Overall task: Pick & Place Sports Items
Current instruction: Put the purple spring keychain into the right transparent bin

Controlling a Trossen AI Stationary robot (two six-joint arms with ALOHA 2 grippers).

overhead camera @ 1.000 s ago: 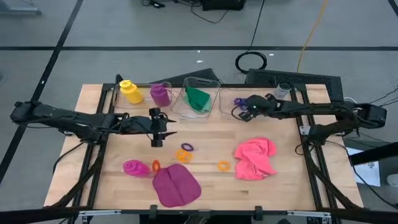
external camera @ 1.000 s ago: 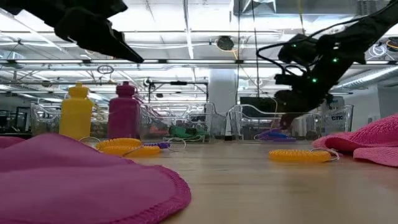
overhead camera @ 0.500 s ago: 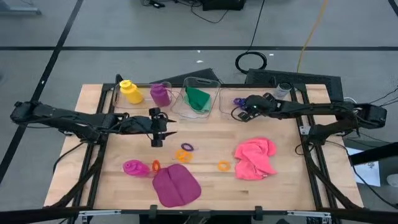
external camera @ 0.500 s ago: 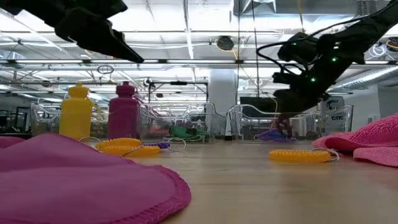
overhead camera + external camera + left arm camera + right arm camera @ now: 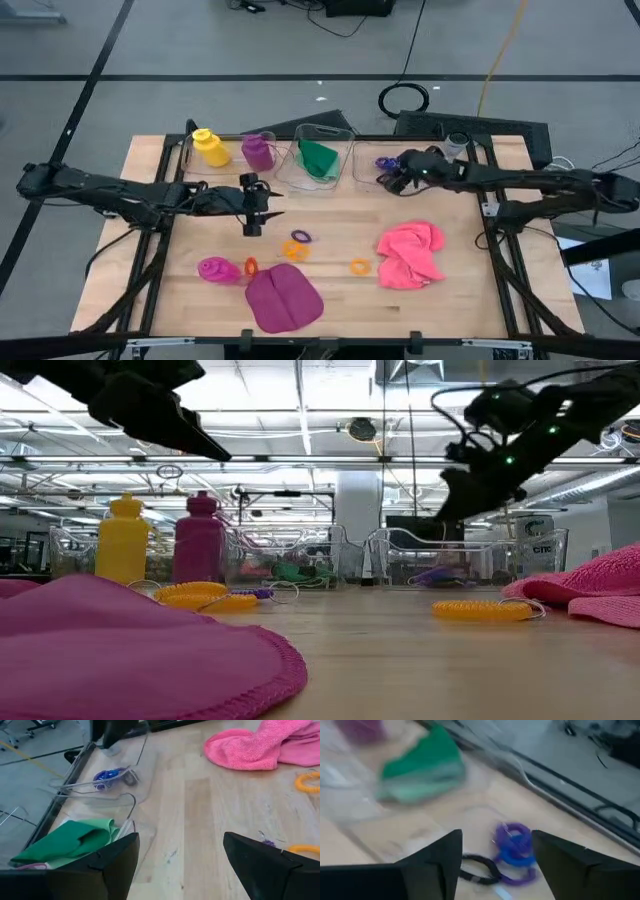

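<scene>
Right end effector (image 5: 391, 178) now open and raised, blue-purple rings (image 5: 514, 844) left below it.

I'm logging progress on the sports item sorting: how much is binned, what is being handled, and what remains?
Done: the green cloth lies in the middle clear bin, and blue and purple rings lie in the bin beside it. In hand: nothing; the right gripper hangs open above those rings, and the left gripper waits open at mid-table. Left: the pink cloth, magenta cloth, magenta bottle and orange rings.

Your wooden desk (image 5: 330, 300) carries three clear bins (image 5: 325, 155), a pink cloth (image 5: 410, 253), a magenta cloth (image 5: 283, 297), a magenta bottle (image 5: 216, 270) lying down, and scattered orange rings (image 5: 360, 266).
</scene>
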